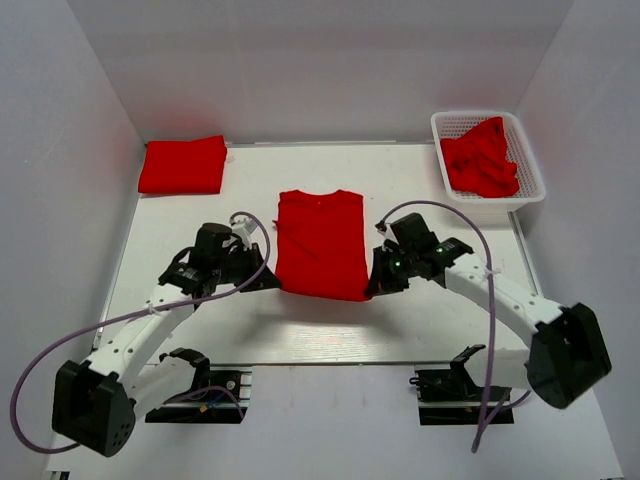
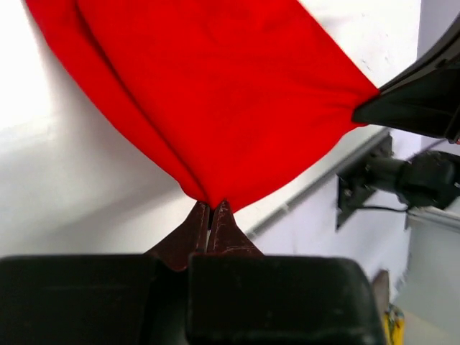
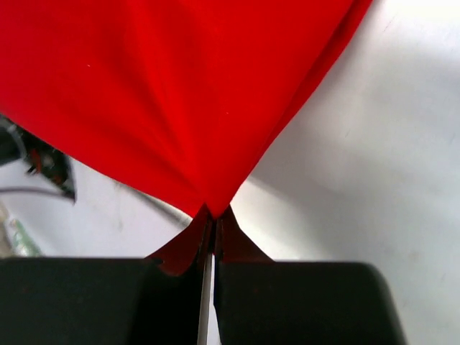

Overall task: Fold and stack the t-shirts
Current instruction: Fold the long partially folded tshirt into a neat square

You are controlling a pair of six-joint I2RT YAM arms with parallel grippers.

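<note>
The left gripper (image 1: 275, 284) and right gripper (image 1: 372, 289) are each pinching tight onto a near hem corner of the red t-shirt (image 1: 320, 243) lying mid-way across the worktop (image 1: 170, 225), and they should be rising level, together, sweeping toward the collar (image 1: 320, 196).

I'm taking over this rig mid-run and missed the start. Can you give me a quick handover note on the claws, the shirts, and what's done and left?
Left claw: shut on the near left corner of the middle t-shirt.
Right claw: shut on its near right corner.
That shirt lies mid-table, sleeves folded in, collar at the far end.
Done: a folded t-shirt sits at the far left; I can't tell whether it is more than one.
Left: finish this fold, stack it there, then do the crumpled t-shirts in the white basket.
</note>
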